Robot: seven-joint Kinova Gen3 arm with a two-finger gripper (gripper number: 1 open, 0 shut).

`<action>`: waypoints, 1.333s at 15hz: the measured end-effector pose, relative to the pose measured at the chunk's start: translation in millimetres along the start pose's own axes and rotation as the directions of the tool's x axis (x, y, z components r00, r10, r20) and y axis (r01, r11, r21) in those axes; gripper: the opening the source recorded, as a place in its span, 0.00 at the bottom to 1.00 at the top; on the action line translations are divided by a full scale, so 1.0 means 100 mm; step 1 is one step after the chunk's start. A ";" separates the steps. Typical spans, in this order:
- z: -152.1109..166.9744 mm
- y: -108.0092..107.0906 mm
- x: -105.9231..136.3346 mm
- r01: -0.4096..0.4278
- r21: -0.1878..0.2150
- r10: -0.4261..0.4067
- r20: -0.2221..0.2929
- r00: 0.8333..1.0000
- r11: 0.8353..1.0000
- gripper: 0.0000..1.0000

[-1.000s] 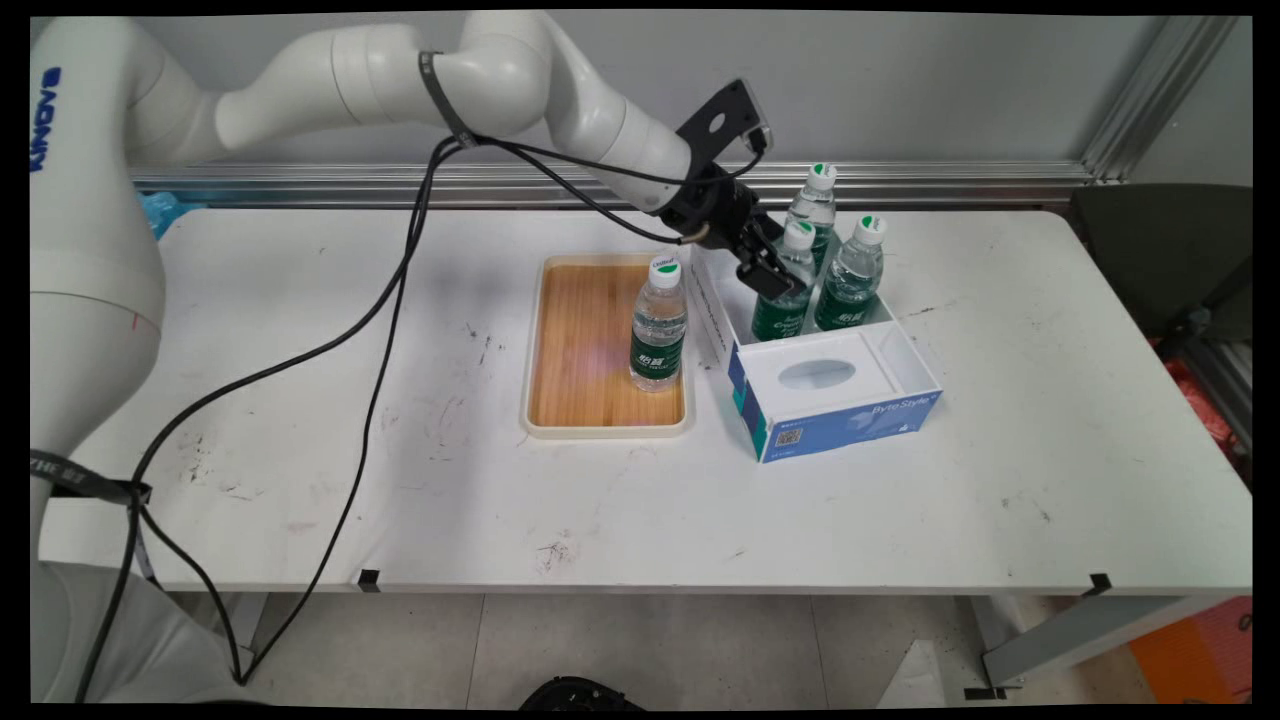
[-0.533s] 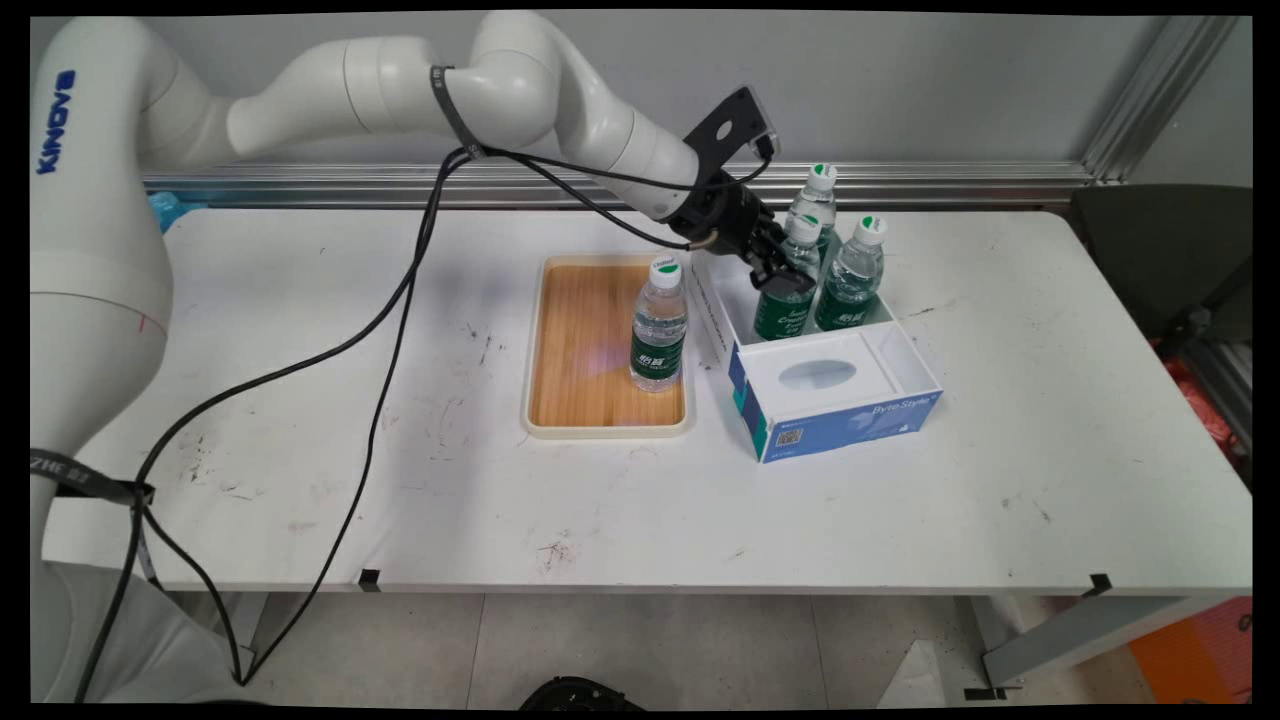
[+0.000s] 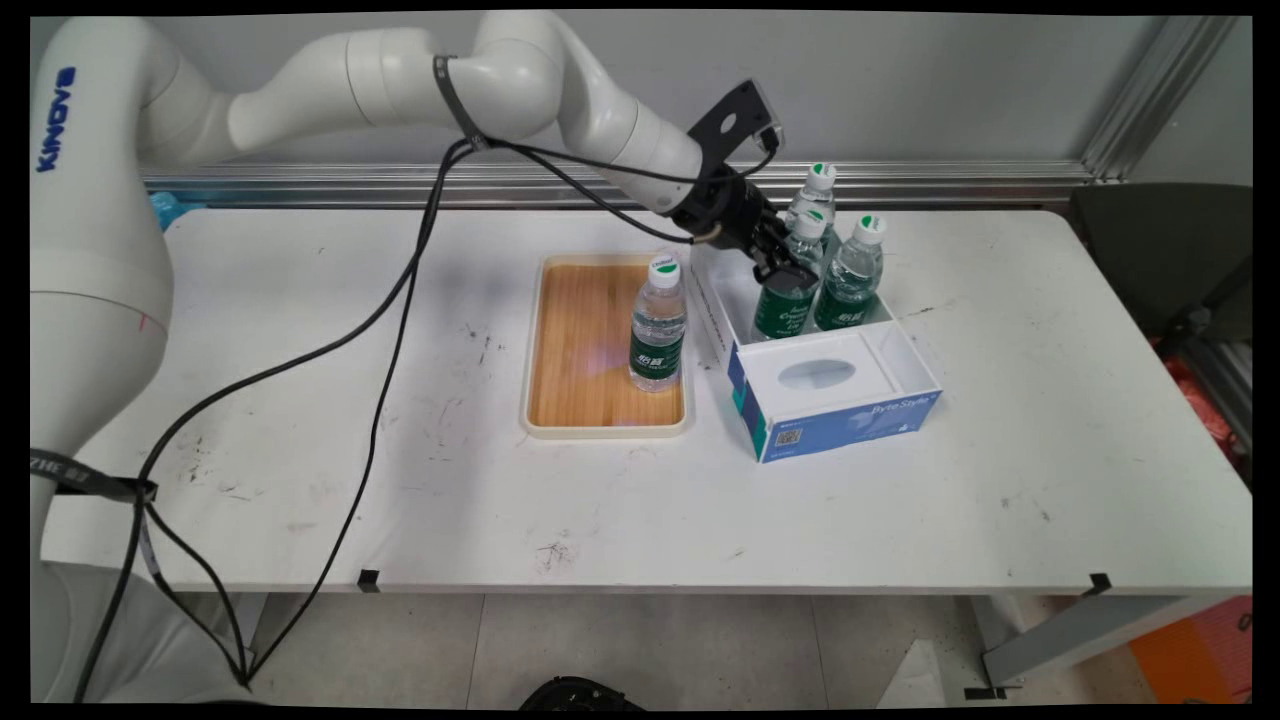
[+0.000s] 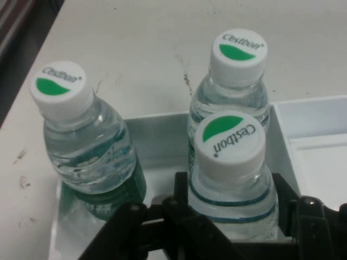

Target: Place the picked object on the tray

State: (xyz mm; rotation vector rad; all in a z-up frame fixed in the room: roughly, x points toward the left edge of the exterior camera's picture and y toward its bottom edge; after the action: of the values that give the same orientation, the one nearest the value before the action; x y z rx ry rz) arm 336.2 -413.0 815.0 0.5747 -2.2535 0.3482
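Note:
My gripper (image 3: 781, 271) (image 4: 232, 189) is shut on a clear water bottle (image 3: 787, 305) (image 4: 230, 146) with a green label and a white cap. The bottle stands slightly tilted in the open back part of a white and blue box (image 3: 835, 400). The fingers (image 4: 181, 187) press on the bottle's shoulder from both sides. Two like bottles stand in the same compartment: one behind (image 3: 818, 190) (image 4: 238, 65) and one beside it (image 3: 851, 275) (image 4: 87, 146). A further bottle (image 3: 657, 325) stands upright on a wooden tray (image 3: 585, 350) left of the box.
The box's front half has a white lid with an oval opening (image 3: 817, 374). Black cables (image 3: 390, 300) hang from the arm over the table's left half. A dark chair (image 3: 1170, 250) stands past the table's right end.
The gripper has moved a little to the right, and the bottle in it has tilted with it. The other bottles have not moved.

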 end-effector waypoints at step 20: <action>-1.31 -0.19 0.15 -0.032 0.094 0.024 0.093 0.995 0.995 0.00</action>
State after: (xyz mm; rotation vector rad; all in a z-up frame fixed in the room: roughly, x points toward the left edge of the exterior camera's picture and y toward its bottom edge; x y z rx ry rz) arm 417.8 -379.5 915.1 0.6203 -2.3446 0.4540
